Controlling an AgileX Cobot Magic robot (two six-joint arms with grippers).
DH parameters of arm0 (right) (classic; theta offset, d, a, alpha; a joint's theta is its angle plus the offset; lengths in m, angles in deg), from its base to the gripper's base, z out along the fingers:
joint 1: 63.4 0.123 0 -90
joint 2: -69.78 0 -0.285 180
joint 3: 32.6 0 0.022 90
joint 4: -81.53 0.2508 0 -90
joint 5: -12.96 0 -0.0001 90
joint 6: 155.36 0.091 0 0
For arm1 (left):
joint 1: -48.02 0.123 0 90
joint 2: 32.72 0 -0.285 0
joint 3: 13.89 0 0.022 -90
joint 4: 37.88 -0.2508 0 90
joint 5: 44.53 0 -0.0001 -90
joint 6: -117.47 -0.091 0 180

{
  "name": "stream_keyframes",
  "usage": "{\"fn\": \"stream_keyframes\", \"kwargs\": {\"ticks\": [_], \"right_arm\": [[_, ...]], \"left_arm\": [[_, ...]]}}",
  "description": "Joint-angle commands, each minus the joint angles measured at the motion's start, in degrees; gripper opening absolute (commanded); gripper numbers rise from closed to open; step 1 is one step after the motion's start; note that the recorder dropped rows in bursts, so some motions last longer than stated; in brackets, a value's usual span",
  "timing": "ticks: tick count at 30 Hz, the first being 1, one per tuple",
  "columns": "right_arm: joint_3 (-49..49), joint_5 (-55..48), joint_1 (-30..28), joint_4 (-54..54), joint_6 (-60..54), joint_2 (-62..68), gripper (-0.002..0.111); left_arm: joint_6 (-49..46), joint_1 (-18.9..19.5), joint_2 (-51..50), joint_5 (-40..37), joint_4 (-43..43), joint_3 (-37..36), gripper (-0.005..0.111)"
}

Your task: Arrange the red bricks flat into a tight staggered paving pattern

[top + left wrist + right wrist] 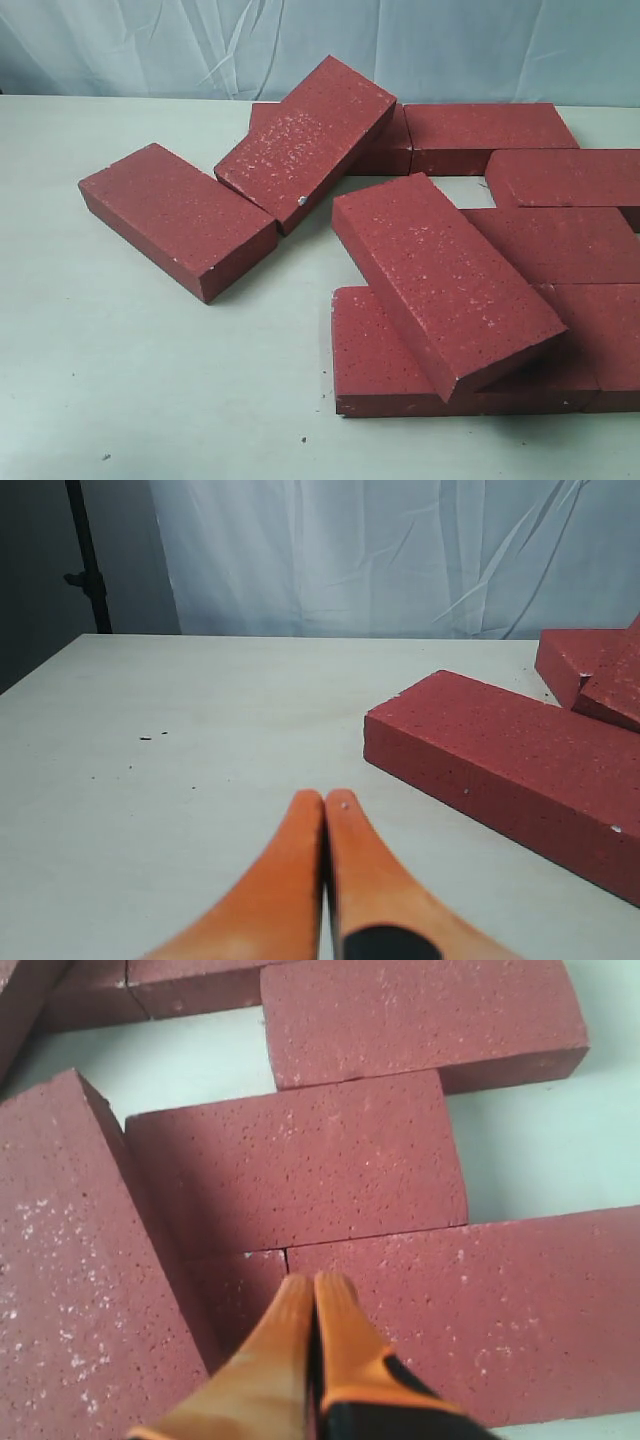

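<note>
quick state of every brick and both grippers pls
left gripper, shut, empty
right gripper, shut, empty
lone left brick, lying flat
rear tilted brick, propped up at one end
front flat brick, flat, partly covered
front tilted brick, askew on top of it
back right brick, flat

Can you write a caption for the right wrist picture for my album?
Shut orange pincer poised over flat red bricks laid in staggered rows.
</note>
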Motion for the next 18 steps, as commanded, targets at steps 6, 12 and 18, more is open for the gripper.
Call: {"fn": "stream_keyframes", "kwargs": {"ticks": [6,12,18], "right_arm": [[-7.5,3.4,6.7,0.0,-0.9,9.4,-0.001],[-10.5,8.4,8.1,1.2,-0.9,15.5,-0.001],[-10.5,9.8,8.1,1.4,-1.0,20.3,-0.001]], "left_arm": [[0.1,-0.3,0.3,0.7,0.0,-0.2,0.000],[0.1,-0.3,0.3,0.7,0.0,-0.2,0.000],[0.1,-0.3,0.3,0.7,0.0,-0.2,0.000]]}}
